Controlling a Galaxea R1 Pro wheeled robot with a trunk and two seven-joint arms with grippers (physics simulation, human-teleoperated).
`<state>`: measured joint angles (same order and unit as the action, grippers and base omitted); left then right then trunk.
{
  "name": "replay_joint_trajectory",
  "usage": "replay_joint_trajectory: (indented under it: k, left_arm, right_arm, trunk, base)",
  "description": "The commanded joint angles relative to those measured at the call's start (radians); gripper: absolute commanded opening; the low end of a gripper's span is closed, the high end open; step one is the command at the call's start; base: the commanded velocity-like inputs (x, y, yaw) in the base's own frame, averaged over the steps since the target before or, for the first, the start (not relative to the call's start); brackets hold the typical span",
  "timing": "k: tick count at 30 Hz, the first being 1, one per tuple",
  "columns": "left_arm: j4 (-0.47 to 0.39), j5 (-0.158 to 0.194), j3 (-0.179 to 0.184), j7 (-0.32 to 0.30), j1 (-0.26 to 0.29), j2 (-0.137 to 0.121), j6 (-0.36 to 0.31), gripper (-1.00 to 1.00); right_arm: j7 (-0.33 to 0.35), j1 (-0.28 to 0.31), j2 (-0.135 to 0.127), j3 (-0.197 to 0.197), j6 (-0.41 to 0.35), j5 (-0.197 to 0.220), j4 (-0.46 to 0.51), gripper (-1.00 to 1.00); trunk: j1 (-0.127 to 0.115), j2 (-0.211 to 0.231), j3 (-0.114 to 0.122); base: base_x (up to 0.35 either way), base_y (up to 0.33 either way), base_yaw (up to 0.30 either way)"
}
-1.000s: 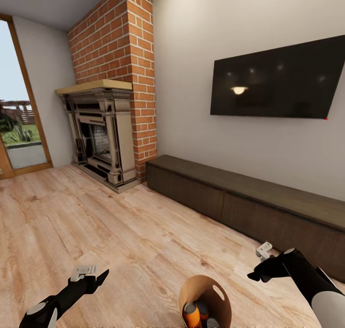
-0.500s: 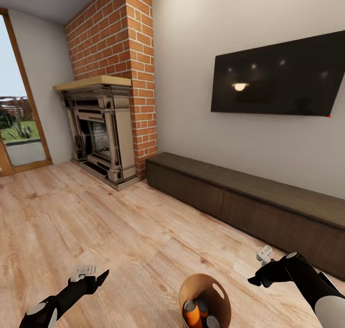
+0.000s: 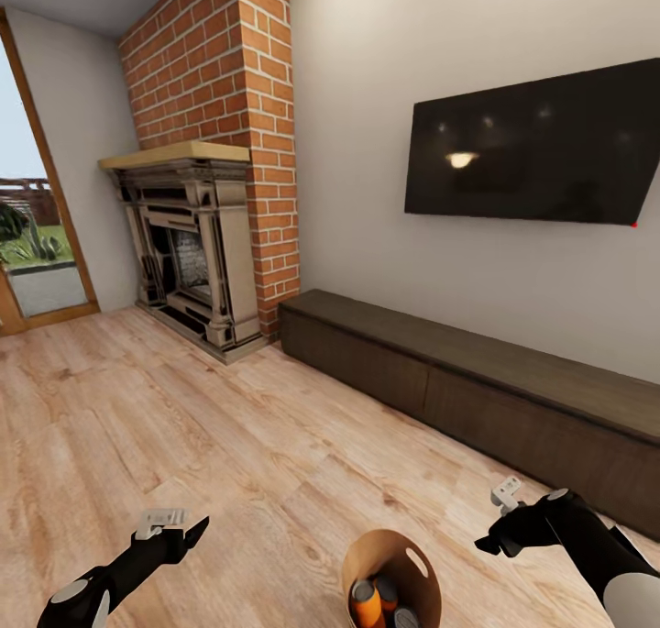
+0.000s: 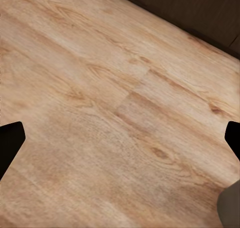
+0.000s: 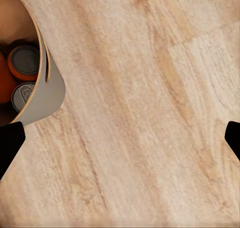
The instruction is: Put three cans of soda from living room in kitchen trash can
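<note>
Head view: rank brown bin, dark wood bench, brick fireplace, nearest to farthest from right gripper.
1. The round tan-brown bin holding orange cans, on the floor inboard of the right gripper.
2. The long dark wood bench, along the wall ahead.
3. The red brick fireplace, far across the room on the left side.

Left arm: low at the head view's lower left, black forearm reaching forward and slightly inward.
Left gripper (image 3: 188, 527): dark fingers pointing ahead and to the right, a pale grey block just behind them on the wrist.
Left fingers (image 4: 9, 143): two black tips at opposite edges of the wrist view, spread wide, nothing between them.
Right arm: at the lower right, white upper segment, black forearm angled inward.
Right gripper (image 3: 489, 543): pointing left and slightly down.
Right fingers (image 5: 10, 145): tips far apart, gap empty.
</note>
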<state>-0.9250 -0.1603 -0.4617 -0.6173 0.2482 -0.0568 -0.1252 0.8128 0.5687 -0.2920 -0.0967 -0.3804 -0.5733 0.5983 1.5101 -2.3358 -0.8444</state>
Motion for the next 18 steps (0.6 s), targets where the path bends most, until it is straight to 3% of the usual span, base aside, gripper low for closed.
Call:
replay_joint_trajectory:
  k: [1,10,13,18]
  left_arm:
    - [0.000,0.000,0.000,0.001,-0.001,0.000,0.001,1.00]
    - [0.010,-0.007,0.000,0.004,-0.011,-0.004,0.018,1.00]
    - [0.033,-0.014,0.000,0.008,-0.028,-0.006,0.051,1.00]
    - [0.145,-0.018,0.000,0.056,-0.047,-0.010,0.151,1.00]
  right_arm:
    - [-0.002,-0.003,0.001,0.000,0.000,0.000,0.001,1.00]
    - [-0.016,-0.040,0.002,0.000,0.001,-0.002,0.001,1.00]
    - [-0.018,-0.052,0.002,0.000,0.010,-0.002,0.001,1.00]
    - [-0.068,-0.090,0.004,0.000,0.042,0.001,0.000,1.00]
  trunk:
    - [-0.004,0.007,0.002]
    - [-0.038,0.070,0.015]
    - [-0.050,0.091,0.020]
    - [-0.069,0.126,0.028]
  base:
    - [0.000,0.000,0.000]
    - [0.000,0.000,0.000]
    - [0.000,0.000,0.000]
    - [0.000,0.000,0.000]
